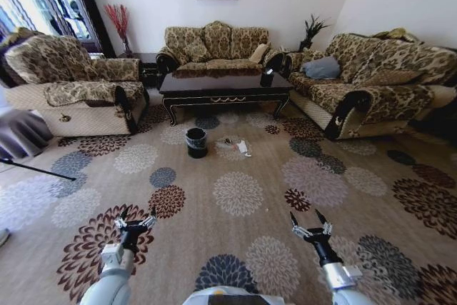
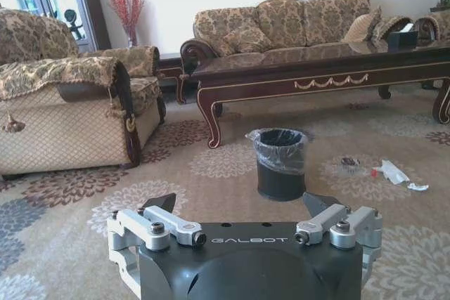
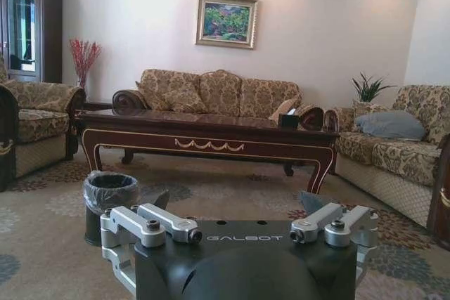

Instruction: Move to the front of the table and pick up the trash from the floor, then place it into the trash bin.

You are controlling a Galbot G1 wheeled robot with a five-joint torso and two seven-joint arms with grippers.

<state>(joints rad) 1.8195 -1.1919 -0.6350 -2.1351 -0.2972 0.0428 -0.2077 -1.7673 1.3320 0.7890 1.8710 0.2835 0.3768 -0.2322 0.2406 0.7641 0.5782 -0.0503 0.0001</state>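
Note:
The dark glossy table (image 1: 225, 89) with gold trim stands ahead in front of the far sofa. On the patterned floor (image 1: 235, 194) before it sits the black trash bin (image 1: 196, 142) with its plastic liner. The trash (image 1: 238, 147) lies just right of the bin. In the left wrist view the trash (image 2: 391, 171) is a white crumpled piece with small scraps, a red bit and a dark round piece, right of the trash bin (image 2: 280, 163). My left gripper (image 1: 136, 217) and right gripper (image 1: 309, 223) hover open and empty over the carpet, well short of the bin. The right wrist view has the trash bin (image 3: 109, 201) before the table (image 3: 204, 131).
A patterned armchair (image 1: 71, 87) stands at the left, a sofa (image 1: 214, 44) behind the table and another sofa (image 1: 371, 80) at the right. A black box (image 1: 266, 78) sits on the table. A thin dark rod (image 1: 36, 168) lies on the floor at the far left. Open carpet lies between me and the bin.

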